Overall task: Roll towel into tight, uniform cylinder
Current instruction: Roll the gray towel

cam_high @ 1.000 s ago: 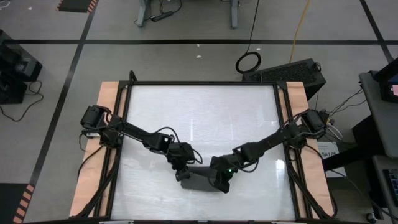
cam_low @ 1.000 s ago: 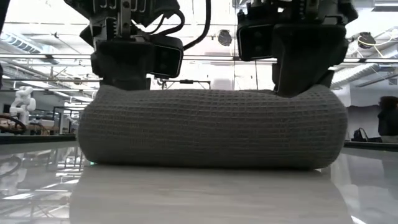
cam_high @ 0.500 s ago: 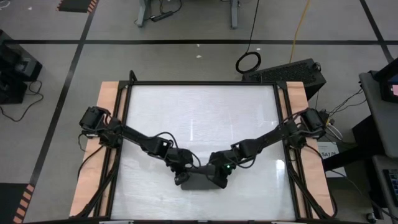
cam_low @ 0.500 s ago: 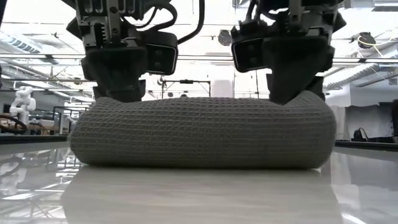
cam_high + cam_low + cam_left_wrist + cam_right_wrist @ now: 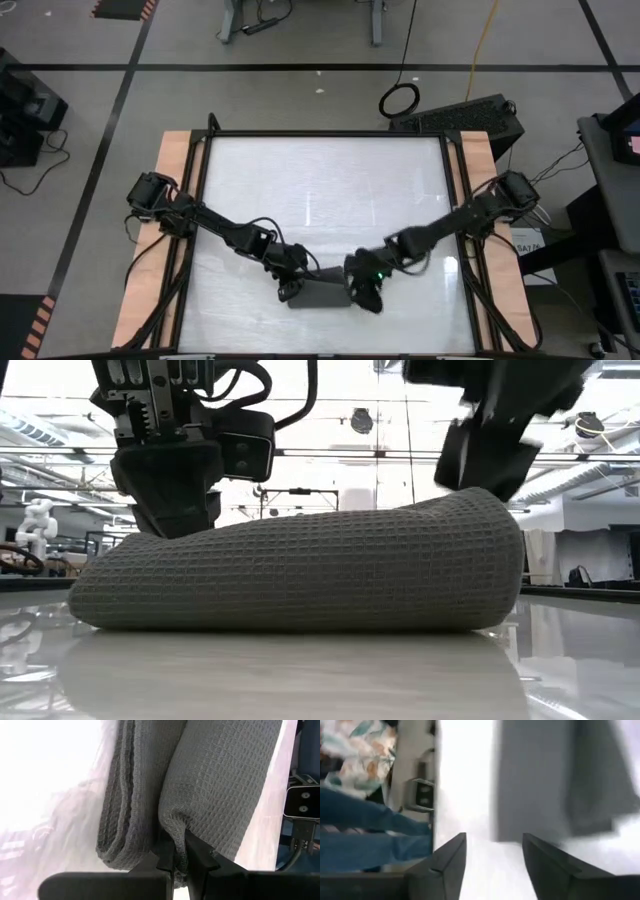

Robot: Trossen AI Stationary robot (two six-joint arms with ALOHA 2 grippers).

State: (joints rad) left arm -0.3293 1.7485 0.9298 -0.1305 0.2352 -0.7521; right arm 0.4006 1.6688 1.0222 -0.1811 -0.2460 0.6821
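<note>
The left claw [image 5: 180,862] is clenched on a pinch of the towel [image 5: 300,575], its two dark fingers nipping a fold of the outer layer at that end of the roll, I judge to keep the wrap from springing loose. From above, that claw [image 5: 289,288] sits at the nine o'clock end of the dark bundle [image 5: 318,293], which lies on the table [image 5: 330,190] toward its six o'clock edge. The right claw [image 5: 492,862] is released, its fingers spread with only glare between them, and it hangs near the three o'clock end [image 5: 366,292]. The cloth is soft charcoal waffle-weave, its rolled layers showing at the pinched end. It looks uneven: fat and raised by the right claw, flattened and tapering under the left.
</note>
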